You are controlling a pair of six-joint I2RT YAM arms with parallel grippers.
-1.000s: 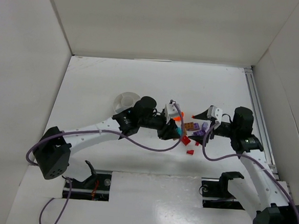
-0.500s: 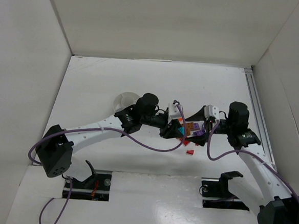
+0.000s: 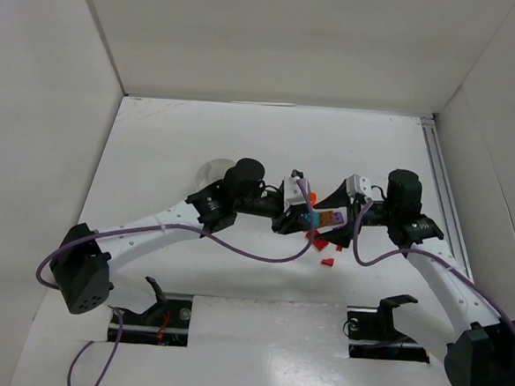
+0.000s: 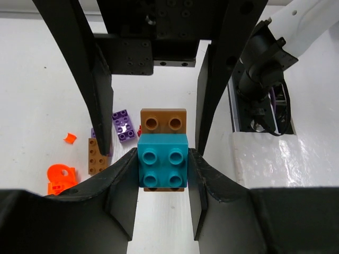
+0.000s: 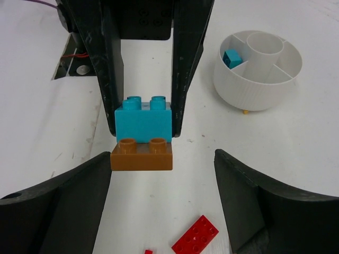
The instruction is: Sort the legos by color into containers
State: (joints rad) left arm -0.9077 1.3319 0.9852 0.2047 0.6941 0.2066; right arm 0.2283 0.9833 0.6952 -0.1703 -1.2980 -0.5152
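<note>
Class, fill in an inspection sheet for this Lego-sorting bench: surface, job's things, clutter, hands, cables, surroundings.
Surface: white table.
Job's things: teal brick stacked on brown brick; second teal brick in the white divided dish; purple brick, orange ring piece, red plate loose.
Clutter: nothing seen.
Hands: left hand shut on the teal brick; right hand open, flanking the brown brick.
Cables: purple cables, looping loose.
Surroundings: white walls, rail at right.

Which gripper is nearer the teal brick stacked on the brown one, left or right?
Left. The left gripper clamps the teal brick by its sides; the right gripper is open, facing the stack, flanking the brown brick without touching.
</note>
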